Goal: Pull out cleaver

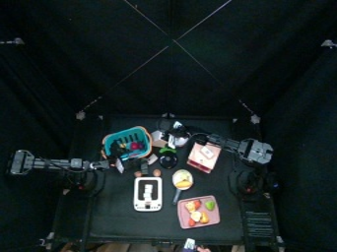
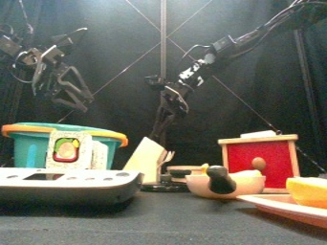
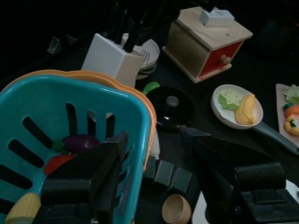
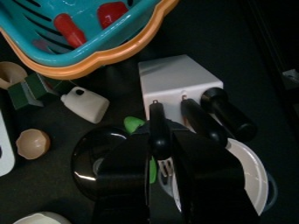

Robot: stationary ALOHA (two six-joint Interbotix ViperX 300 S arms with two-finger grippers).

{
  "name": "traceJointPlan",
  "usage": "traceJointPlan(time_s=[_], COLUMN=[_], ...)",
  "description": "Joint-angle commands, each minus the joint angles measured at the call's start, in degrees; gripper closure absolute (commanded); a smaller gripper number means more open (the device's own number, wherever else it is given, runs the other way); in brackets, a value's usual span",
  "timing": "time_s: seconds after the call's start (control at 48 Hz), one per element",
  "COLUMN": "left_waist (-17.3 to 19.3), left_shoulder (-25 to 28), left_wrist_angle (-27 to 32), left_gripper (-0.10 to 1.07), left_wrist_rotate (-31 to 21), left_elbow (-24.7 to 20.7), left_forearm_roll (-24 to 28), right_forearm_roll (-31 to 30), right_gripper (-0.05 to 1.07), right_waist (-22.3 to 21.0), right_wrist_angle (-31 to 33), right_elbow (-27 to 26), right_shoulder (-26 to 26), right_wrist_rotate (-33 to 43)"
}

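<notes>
Right up against your front camera sits the grey scale, with the teal basket behind it and the frying pan beside. Past them you catch only the slanted white side of the knife block, and the right arm dropping toward it from above.

Your right wrist camera gives you what the front hides: the knife block from above, three black handles sticking out of its slots. Which one is the cleaver, you can't tell here. Your right gripper hangs just over the block's edge, above a black bowl, jaws open around one of the black handles.

From overhead, the block sits mid-table between the basket and the red wooden box.

Your left gripper hovers beside the basket, jaws spread wide, empty.
</notes>
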Motion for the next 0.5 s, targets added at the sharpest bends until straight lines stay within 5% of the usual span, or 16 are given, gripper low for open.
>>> traceJointPlan(time_s=[0.0, 0.479], left_waist=[0.09, 0.18], left_shoulder=[0.09, 0.09], left_wrist_angle=[0.09, -0.09], left_gripper=[0.1, 0.1], left_wrist_rotate=[-0.09, 0.0], left_elbow=[-0.7, -0.35], left_forearm_roll=[0.0, -0.09], right_forearm_roll=[0.09, 0.09], right_gripper=[0.6, 0.6], right_waist=[0.0, 0.18], right_wrist_angle=[-0.18, 1.23], right_elbow=[-1.14, -0.26], right_shoulder=[-1.23, -5.98], right_wrist_rotate=[-0.09, 0.0])
